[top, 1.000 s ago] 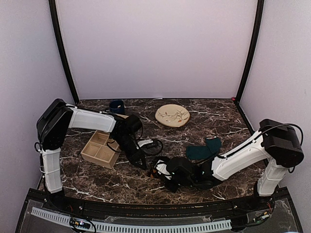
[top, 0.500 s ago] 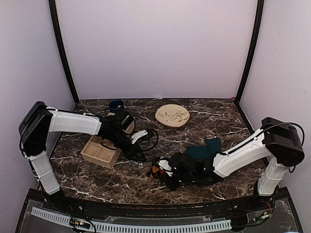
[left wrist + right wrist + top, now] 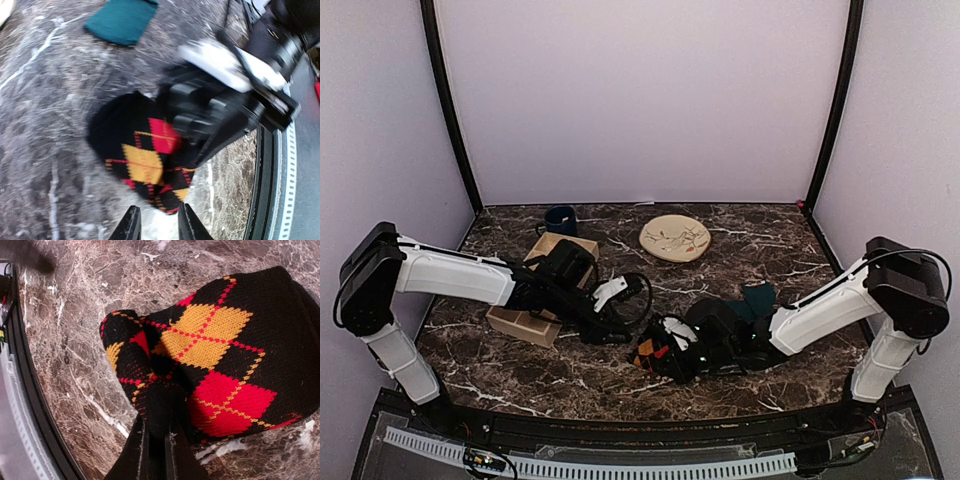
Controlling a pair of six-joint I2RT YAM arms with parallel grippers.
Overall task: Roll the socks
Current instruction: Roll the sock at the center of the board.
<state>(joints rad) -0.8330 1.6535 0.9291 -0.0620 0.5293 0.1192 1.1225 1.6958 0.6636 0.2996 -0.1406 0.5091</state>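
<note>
Pinching the argyle socks [image 3: 655,352] at the middle of the front edge of the dark marble tabletop [image 3: 760,245].

Stretched low across the marble from the left edge, the left arm [image 3: 450,275]; from the right edge, the right arm [image 3: 820,315], both ending at that front-middle spot. Toward the left edge, partly under the left arm, a wooden box [image 3: 532,318] with compartments. Near the middle of the rear edge, a pale round plate [image 3: 675,238]. Right of centre, just beside the right arm, the teal-green socks [image 3: 745,303], lying flat. By the rear left corner, a dark blue mug [image 3: 560,218]. Clamped tight on a bunched fold of the argyle socks, the right gripper [image 3: 156,437]. Fingers parted with nothing between them, the left gripper [image 3: 157,225], tips just short of the near end of the argyle socks.
</note>
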